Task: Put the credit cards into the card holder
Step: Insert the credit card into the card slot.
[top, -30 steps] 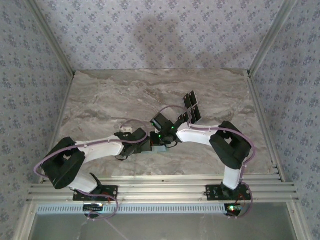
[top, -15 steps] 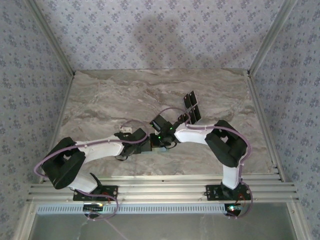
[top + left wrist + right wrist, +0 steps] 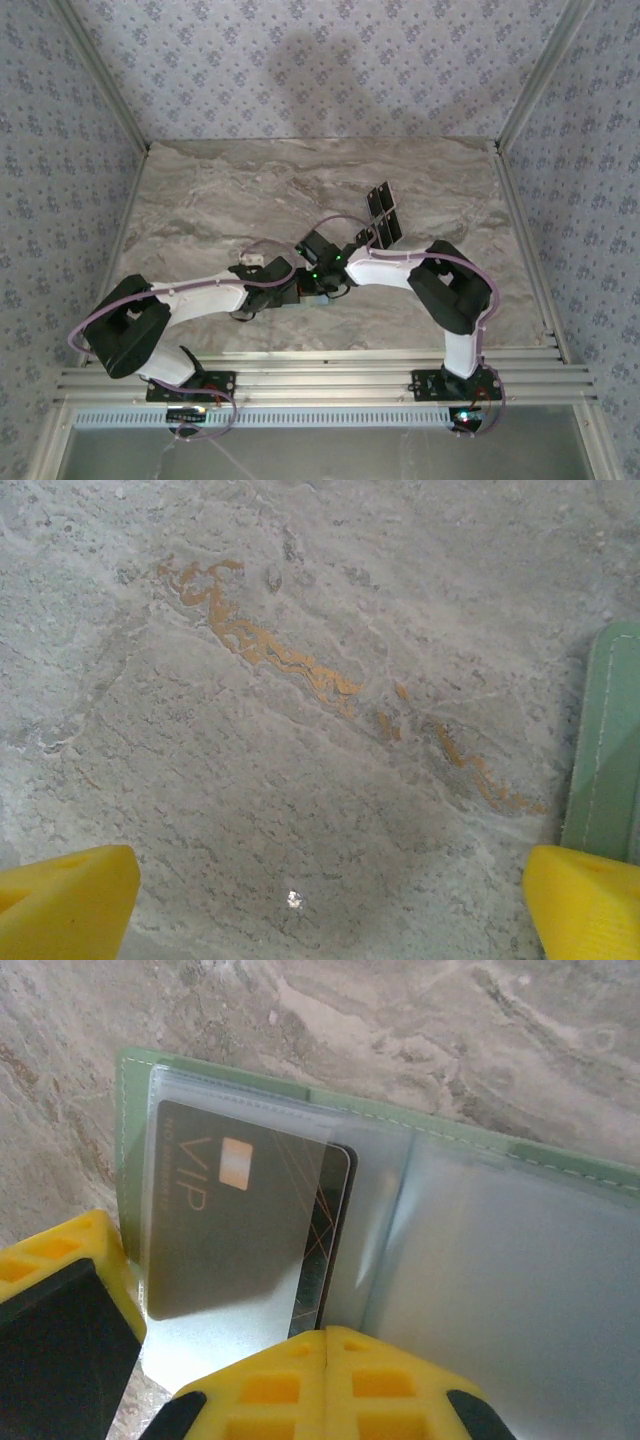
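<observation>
The card holder lies open on the marble, pale green with clear sleeves. One black credit card marked VIP sits mostly inside the left sleeve, its right edge still bare. My right gripper is shut, its joined tips resting at that card's lower right corner. More black credit cards lie on the table behind the right arm. My left gripper is open over bare marble, its right finger beside the card holder's edge. In the top view both grippers, left and right, meet mid-table.
The marble tabletop stretches free behind and to the left of the arms. Patterned walls and metal rails bound it. A yellow finger of the left gripper stands at the card holder's left edge.
The right arm has crept slightly to the left, toward the left gripper. The left arm and the loose cards have stayed put.
</observation>
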Tool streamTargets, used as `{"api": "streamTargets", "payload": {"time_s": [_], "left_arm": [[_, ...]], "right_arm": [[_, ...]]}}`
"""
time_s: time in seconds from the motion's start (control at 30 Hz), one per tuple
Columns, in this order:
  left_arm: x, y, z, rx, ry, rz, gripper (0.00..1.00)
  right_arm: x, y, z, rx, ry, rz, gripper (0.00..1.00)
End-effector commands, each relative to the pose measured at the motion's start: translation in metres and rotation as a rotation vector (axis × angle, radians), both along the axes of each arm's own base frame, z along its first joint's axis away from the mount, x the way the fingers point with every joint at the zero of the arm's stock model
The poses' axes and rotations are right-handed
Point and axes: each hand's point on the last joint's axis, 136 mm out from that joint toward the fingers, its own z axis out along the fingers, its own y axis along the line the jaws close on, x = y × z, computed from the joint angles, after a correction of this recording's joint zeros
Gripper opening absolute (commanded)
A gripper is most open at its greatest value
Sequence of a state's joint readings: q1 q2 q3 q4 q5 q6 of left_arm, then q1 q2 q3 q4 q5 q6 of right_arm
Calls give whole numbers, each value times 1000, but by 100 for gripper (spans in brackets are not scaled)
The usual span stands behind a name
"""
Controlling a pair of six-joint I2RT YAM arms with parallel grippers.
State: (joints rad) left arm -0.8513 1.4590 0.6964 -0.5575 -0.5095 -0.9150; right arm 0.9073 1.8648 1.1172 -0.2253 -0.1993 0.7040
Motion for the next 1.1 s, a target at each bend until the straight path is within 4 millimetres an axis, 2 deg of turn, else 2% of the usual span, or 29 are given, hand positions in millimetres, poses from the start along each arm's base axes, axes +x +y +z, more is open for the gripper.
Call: {"api": "streamTargets", "payload": {"time_s": [0.0, 0.07, 0.2, 0.3, 0.37, 0.77, 1.07], "left_arm": [[-1, 2, 14, -9, -26, 1, 99], [0, 2, 22, -26, -48, 3, 99], [2, -2, 32, -57, -69, -3, 99], [5, -8, 35, -79, -71, -18, 99], [7, -12, 34, -88, -69, -23, 99], [9, -22, 18, -90, -33, -36, 99], [7, -21, 7, -71, -10, -36, 99]], "right_arm": [[5, -10, 32, 32, -42, 2, 5], [11, -22, 40, 23, -65, -11, 9], [22, -42, 43, -9, -88, -16, 23], [26, -46, 40, -27, -92, 11, 38], [27, -44, 37, -37, -91, 46, 43], [31, -38, 28, -75, -91, 88, 43], [30, -46, 6, -135, -57, 98, 43]]}}
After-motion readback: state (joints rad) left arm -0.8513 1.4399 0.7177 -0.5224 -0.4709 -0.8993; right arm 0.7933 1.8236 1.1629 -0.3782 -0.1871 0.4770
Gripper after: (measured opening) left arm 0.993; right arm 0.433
